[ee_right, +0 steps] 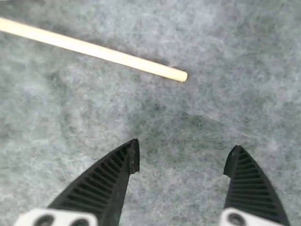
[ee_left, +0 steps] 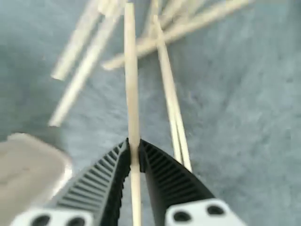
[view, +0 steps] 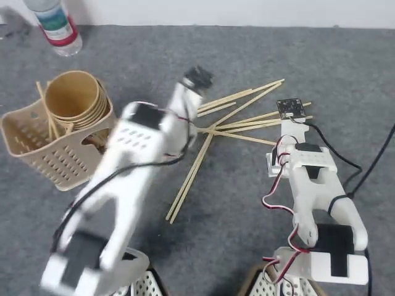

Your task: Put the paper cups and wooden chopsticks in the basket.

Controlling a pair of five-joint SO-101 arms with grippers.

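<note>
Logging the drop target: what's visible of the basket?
Beige, plastic-looking basket with slotted walls and a rounded rim, upright on the grey mat at the high view's left. Nested paper cups stand in it, and a few chopsticks lean beside them inside. The left arm crosses in front of its right corner.

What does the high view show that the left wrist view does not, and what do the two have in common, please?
The high view takes in the basket, the stacked paper cups standing in it, a plastic bottle beyond it, and the right arm. The left wrist view gives the grip itself: the left gripper shut on one wooden chopstick. Both show the loose chopsticks lying crossed on the grey mat.
</note>
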